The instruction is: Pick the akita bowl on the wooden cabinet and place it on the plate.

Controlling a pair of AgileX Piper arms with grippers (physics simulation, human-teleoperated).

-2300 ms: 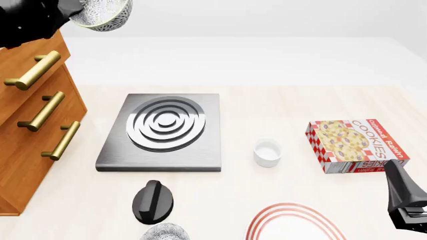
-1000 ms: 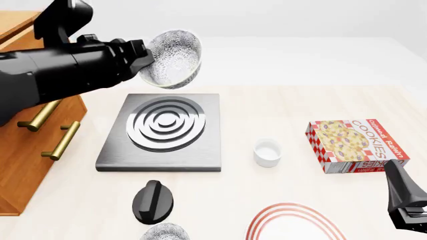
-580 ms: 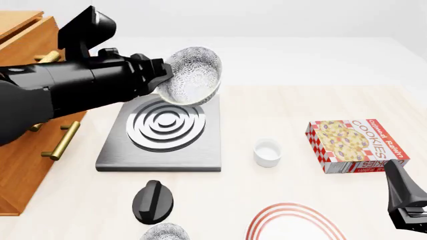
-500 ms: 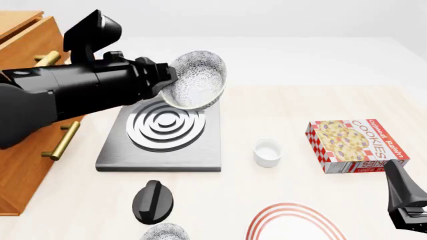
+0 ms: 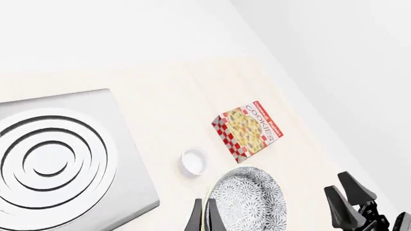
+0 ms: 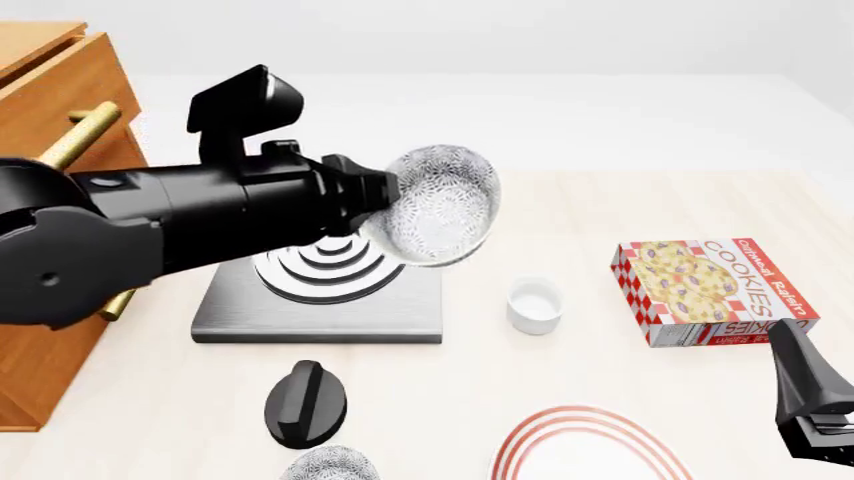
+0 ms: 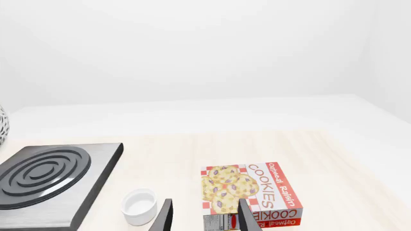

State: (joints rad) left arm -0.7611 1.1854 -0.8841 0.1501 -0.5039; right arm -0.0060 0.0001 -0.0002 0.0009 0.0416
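While the left gripper (image 6: pixel 380 200) hangs above the table, we see its fingers (image 5: pixel 200 219) pinching the rim of the akita bowl (image 6: pixel 443 205), which is tilted on its side in the air over the right edge of the stove plate (image 6: pixel 320 318). We note the bowl is off the wooden cabinet (image 6: pixel 54 90), which stands at the far left with a brass handle (image 6: pixel 78 135) showing above the arm. From the left wrist view the bowl's speckled inside (image 5: pixel 249 199) faces the camera, with the small white cup (image 5: pixel 193 161) and the cookie box (image 5: pixel 249 130) on the table beyond it.

We find the plate (image 6: pixel 587 445) at the near edge of the front view, only its red rings showing, well apart from the carried bowl. 1 black knob (image 6: pixel 304 402) lies just in front of the stove plate, and a 2nd speckled bowl (image 6: pixel 328 466) peeks in at the bottom edge.

We record the right gripper (image 7: pixel 204 216) low at the near right, its 2 fingers spread apart with nothing between them, pointing toward the cookie box.
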